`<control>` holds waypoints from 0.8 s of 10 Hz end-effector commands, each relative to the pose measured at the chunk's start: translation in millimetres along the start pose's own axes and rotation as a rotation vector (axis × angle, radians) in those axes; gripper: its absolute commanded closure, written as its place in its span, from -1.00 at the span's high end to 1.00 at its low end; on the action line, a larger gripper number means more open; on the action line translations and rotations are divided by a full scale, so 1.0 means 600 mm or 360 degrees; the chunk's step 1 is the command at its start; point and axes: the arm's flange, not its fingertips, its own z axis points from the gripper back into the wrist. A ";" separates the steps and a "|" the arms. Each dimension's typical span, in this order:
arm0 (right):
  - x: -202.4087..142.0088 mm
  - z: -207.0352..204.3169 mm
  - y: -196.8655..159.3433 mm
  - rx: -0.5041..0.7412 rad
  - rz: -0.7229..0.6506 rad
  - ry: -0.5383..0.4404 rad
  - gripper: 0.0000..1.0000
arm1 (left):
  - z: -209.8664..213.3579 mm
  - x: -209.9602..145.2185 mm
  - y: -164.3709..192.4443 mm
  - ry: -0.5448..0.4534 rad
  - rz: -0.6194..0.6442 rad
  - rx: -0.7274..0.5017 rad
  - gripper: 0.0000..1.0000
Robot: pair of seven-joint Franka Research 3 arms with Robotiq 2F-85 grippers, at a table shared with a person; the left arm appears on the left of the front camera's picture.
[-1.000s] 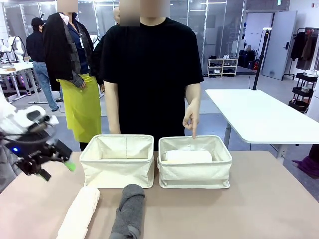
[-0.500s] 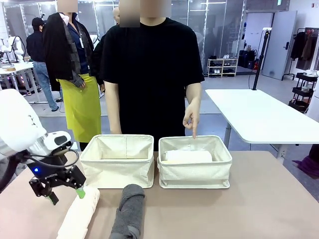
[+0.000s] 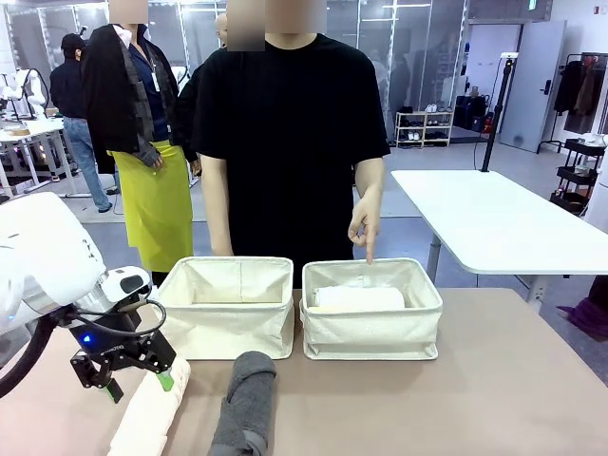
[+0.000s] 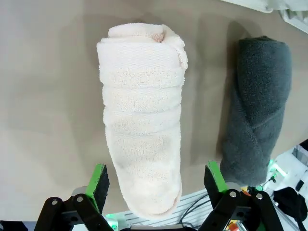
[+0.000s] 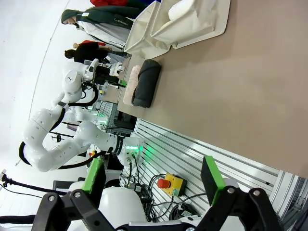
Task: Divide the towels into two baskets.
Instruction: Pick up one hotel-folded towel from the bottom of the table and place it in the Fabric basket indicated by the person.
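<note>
STEP: ease your left gripper (image 4: 156, 183) forward along the pale pink towel (image 4: 142, 120), then descend and pinch mid-roll so the wraps hold | GRIPPER: released, jaws wide, empty | TOWEL: just below, near end lined up between the fingers; dark grey towel (image 4: 257, 110) outside one finger | LOOK: plump, ridged terry roll

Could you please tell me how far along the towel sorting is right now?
Done: a white towel lies in the right basket, where the person's hand points. In hand: the left tool hangs open over the pink towel, not yet closed. Left: pink towel and grey towel lie on the table; the left basket looks empty.
</note>
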 end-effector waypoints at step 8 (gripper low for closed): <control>0.000 0.002 0.004 0.0009 0.0025 -0.0009 1.00 | -0.048 0.032 -0.016 0.0090 0.0001 0.0052 1.00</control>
